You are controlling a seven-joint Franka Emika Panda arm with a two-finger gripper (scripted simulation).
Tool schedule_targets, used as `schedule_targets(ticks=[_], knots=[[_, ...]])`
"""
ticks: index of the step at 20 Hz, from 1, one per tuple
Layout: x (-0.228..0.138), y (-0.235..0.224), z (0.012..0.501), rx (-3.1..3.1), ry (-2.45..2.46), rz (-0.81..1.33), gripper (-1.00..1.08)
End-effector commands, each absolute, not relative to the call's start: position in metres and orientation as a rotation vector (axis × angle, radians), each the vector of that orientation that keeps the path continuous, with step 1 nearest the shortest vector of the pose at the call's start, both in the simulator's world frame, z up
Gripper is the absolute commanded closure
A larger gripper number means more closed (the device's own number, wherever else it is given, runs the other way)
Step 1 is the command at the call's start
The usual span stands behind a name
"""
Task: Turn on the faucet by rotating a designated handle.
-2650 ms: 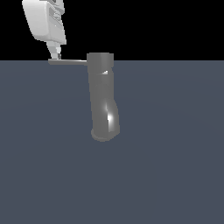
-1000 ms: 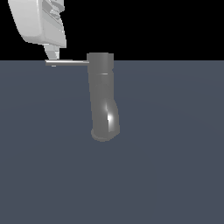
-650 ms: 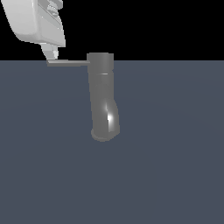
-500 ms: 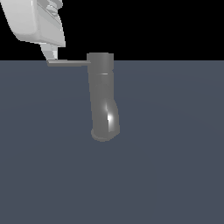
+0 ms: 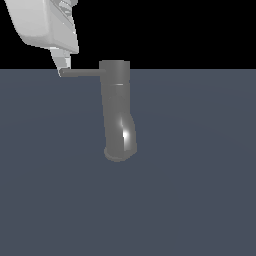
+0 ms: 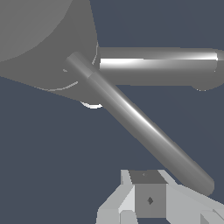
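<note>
The faucet [image 5: 118, 112] stands mid-bench; its handle [image 5: 80, 72] juts toward 9 o'clock. The gripper [image 5: 64, 70] sits at the rod's tip; whether the jaws are spread, I cannot tell. Stiff, slick metal: push near the tip for leverage.

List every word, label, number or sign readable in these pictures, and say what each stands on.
There are none: the faucet, the handle, the gripper and the dark surface carry no text, brand or number in either view.
</note>
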State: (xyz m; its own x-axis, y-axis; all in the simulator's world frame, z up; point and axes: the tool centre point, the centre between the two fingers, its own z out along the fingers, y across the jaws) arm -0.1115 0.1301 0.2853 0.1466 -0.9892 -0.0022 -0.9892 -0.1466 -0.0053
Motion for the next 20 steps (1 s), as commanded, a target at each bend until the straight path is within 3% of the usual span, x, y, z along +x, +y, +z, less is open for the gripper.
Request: schedule_targets(ticks=[1,20], knots=[[-0.116,0.115,0.285,-2.361,2.068,-0.002,1.08],[-0.155,0.060,0.285,-2.363,2.069,0.000,1.08]])
